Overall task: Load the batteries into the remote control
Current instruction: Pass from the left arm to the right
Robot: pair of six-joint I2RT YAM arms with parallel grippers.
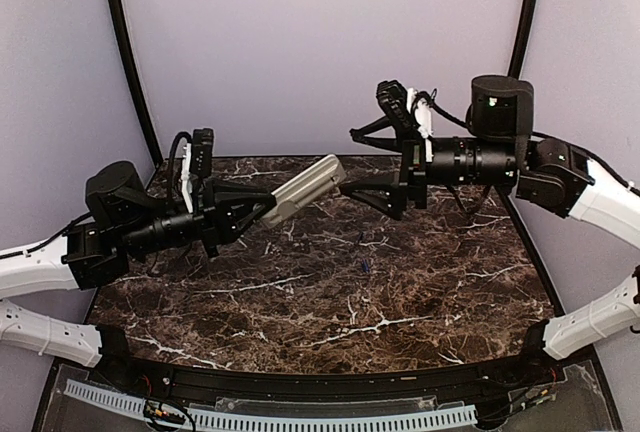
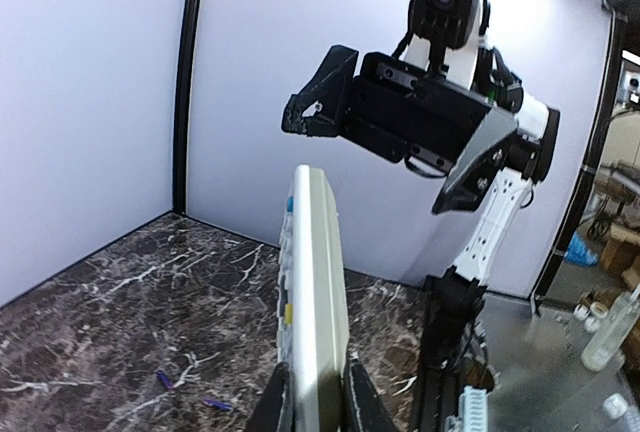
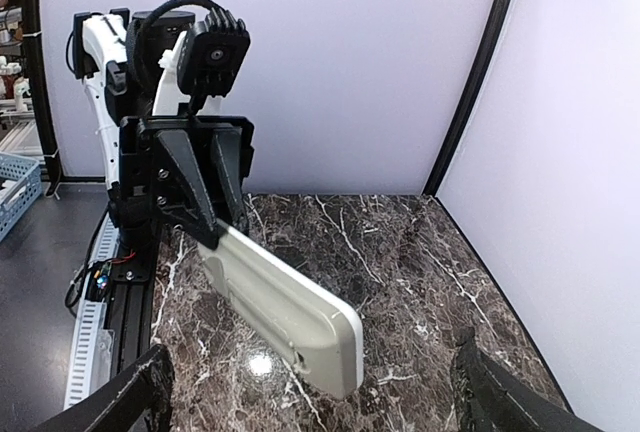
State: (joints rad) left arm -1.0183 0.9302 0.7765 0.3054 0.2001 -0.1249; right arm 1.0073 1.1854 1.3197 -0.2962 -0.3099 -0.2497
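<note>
Holding the remote control (image 1: 305, 189) clamped in your left gripper (image 1: 262, 210), keep it steady; right gripper (image 1: 350, 164) stands wide open, empty; batteries (image 1: 364, 264) lie below.

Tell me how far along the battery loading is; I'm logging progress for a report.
Done: the remote control is up off the table, clamped in the left gripper. In hand: the right gripper stands open at the remote's free end, holding nothing. Left: both batteries lie on the marble, neither picked up nor loaded.
</note>
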